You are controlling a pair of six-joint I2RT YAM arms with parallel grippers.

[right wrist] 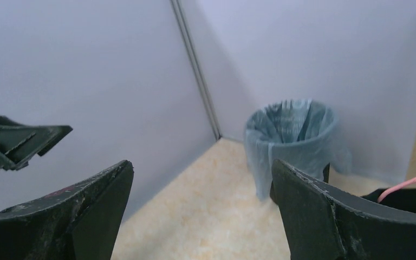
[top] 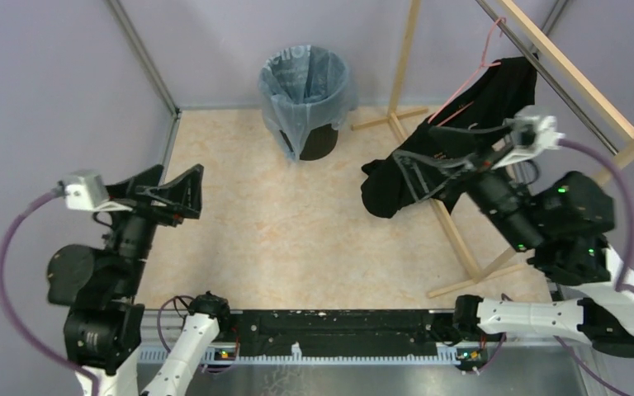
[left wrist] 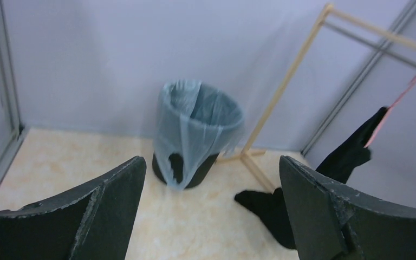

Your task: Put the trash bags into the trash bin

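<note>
My left pincer [left wrist: 211, 161] and right pincer [right wrist: 201, 162] hang spread and empty. The blue trash bag [top: 305, 82] already lines the trash bin [top: 319, 143]; I'd only seat its rim gently, without tipping it.

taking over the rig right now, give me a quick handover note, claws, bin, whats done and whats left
Left claw: open, empty, raised, facing the bin.
Right claw: open, empty, raised beside the black garment hanging on the wooden rack.
Trash bin: upright at the far end. One blue trash bag lines it, folded over the rim, with a long flap hanging down the front.
Done: the bag looks in place.
Left: no other bag in view; perhaps tidy the flap.
</note>
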